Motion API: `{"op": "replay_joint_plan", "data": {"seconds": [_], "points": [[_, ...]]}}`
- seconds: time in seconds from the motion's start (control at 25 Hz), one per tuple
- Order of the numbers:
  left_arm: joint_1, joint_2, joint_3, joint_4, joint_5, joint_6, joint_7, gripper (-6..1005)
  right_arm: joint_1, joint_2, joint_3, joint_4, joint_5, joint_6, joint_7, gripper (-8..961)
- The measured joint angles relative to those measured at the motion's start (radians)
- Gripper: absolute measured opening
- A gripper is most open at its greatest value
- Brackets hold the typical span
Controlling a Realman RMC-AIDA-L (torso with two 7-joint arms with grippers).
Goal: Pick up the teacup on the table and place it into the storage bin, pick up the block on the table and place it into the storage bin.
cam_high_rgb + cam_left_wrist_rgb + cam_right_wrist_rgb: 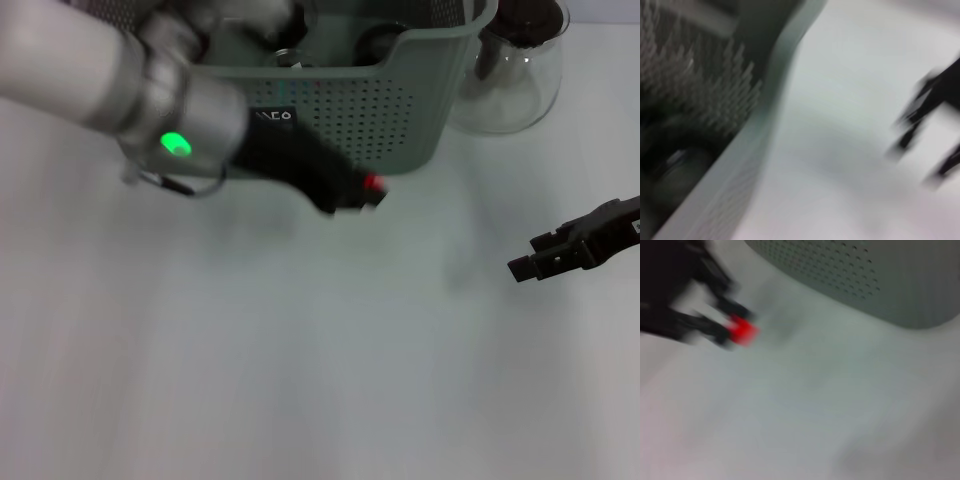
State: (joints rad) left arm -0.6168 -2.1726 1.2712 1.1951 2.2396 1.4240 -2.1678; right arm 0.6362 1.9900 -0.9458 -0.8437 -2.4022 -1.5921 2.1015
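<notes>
The left gripper point(355, 195) hangs just in front of the bin point(400, 100), low over the white surface point(300, 360), its fingers clamped on a small red block point(374, 184). In the right wrist view the same gripper point(732, 332) appears as dark fingers closed on the block point(742, 331), clear of the surface point(815, 415) and near the bin's perforated wall point(865, 275), not touching it. The left arm point(120, 80), with a green light on its wrist, crosses in front of the bin's left part. The bin stands at the far edge; dark rounded things lie inside it, but whether one is the teacup cannot be told. The left wrist view shows the bin's rim point(775, 105) and a blurred round shape within. A glass pitcher point(515, 70) stands just right of the bin. The right gripper point(545, 258) hovers over the surface well to the right, fingers partly open and holding nothing
</notes>
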Motion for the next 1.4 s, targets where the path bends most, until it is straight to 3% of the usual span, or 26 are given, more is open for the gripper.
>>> {"op": "replay_joint_plan", "data": {"seconds": [0.12,0.24,0.4,0.56,0.76,0.96,1.2,1.28,1.32,1.4], "points": [[0.007,0.009,-0.176,0.103,-0.169,0.173,0.008,199,0.0,0.0,0.001,0.0,0.0,0.0,0.0,657],[-0.036,0.033,-0.289,0.125,-0.249,0.223,0.008,203,0.005,0.002,0.0,0.0,0.0,0.001,-0.001,657],[-0.105,0.08,-0.314,0.077,-0.179,0.087,-0.037,208,0.008,0.003,-0.001,0.0,0.0,0.001,0.0,658],[-0.206,0.107,-0.31,-0.069,0.009,-0.111,-0.113,213,0.011,0.005,-0.005,0.0,0.0,0.002,0.005,658],[-0.255,0.108,-0.31,-0.158,0.085,-0.195,-0.121,220,0.016,0.006,-0.006,0.0,0.0,0.001,0.006,658],[-0.262,0.091,-0.302,-0.177,0.145,-0.267,-0.123,226,0.02,0.006,-0.007,0.0,0.0,0.0,0.007,658],[-0.255,0.091,-0.302,-0.176,0.149,-0.274,-0.123,458,0.024,0.005,-0.006,0.0,0.0,0.0,0.008,656],[-0.249,0.092,-0.305,-0.167,0.146,-0.265,-0.119,597,0.024,0.005,-0.003,0.0,0.0,0.0,0.005,655],[-0.243,0.091,-0.308,-0.154,0.139,-0.247,-0.115,667,0.024,0.004,-0.002,0.0,0.0,0.0,0.004,655],[-0.199,0.087,-0.312,-0.077,0.078,-0.144,-0.075,701,0.026,0.004,-0.001,0.0,0.0,0.001,0.001,655]]}}
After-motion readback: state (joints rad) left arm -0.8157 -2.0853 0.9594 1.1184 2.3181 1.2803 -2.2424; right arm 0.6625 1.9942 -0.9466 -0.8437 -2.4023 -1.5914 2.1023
